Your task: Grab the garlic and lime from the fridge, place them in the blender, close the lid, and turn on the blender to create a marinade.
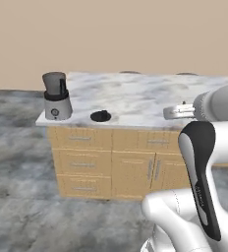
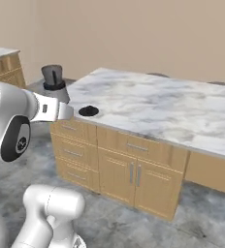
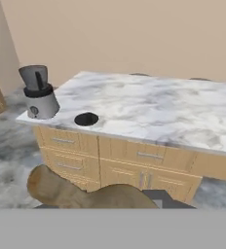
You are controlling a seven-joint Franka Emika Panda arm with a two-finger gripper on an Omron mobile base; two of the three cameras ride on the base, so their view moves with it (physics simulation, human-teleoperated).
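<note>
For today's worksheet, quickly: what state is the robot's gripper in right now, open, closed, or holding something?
Gripper: cannot be told. In the hand view a tan rounded thing, seemingly the garlic, sits right at the fingers and hides the jaws.

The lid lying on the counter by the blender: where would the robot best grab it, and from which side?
Probably by the small raised knob in the middle of the lid, coming straight down from above. It lies flat on the counter, so its thin rim offers little to pinch.

The lidless blender (image 1: 56,97) stands upright; its black lid (image 1: 100,116) lies just beside it.
</note>
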